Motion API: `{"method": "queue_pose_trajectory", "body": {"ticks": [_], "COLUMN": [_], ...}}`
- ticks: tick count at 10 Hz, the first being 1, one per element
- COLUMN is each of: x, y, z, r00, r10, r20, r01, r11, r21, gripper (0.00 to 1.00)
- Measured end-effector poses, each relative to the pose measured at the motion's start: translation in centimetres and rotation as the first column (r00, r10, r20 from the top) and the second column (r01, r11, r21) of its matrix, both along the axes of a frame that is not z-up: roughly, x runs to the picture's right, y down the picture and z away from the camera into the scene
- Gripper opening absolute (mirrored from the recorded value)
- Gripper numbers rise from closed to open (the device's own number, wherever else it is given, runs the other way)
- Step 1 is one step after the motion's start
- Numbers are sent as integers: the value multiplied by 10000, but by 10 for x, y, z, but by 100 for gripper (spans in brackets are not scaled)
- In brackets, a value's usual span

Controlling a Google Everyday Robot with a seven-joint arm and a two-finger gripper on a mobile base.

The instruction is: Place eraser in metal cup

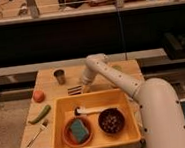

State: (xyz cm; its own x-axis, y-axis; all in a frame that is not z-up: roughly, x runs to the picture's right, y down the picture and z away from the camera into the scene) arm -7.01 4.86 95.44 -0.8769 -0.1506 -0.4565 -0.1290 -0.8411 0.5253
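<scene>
Wooden table (49, 86) below a dark shelf carries a yellow bin (91, 98) at 5 o'clock, with an orange bowl (67, 135), a teal sponge (79, 130) and a dark bowl (102, 119) inside; the white arm (154, 101) enters from 4 o'clock. The gripper (84, 87) sits low at table centre, near the bin's far rim, and whether it is wide or narrow cannot be told. The metal cup (60, 76) stands upright at 11 o'clock from the gripper, while the eraser (74, 90) lies flat just beside the gripper at 9 o'clock, apart from the cup.
</scene>
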Motion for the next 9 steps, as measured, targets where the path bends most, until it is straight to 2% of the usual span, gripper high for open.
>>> {"method": "queue_pose_trajectory", "body": {"ticks": [2, 3, 4, 6, 9], "x": [-3, -5, -4, 5, 21], "y": [0, -1, -5, -21, -45], "z": [-4, -9, -15, -30, -46], "r00": [9998, 9996, 9991, 9954, 9848], "r10": [-175, -134, 96, 712, 1632], "r20": [101, 244, 424, 638, 594], "r01": [175, 136, -90, -707, -1632], "r11": [9998, 9999, 9999, 9975, 9866], "r21": [-5, -69, -129, -100, -53], "gripper": [19, 7, 2, 0, 0]}}
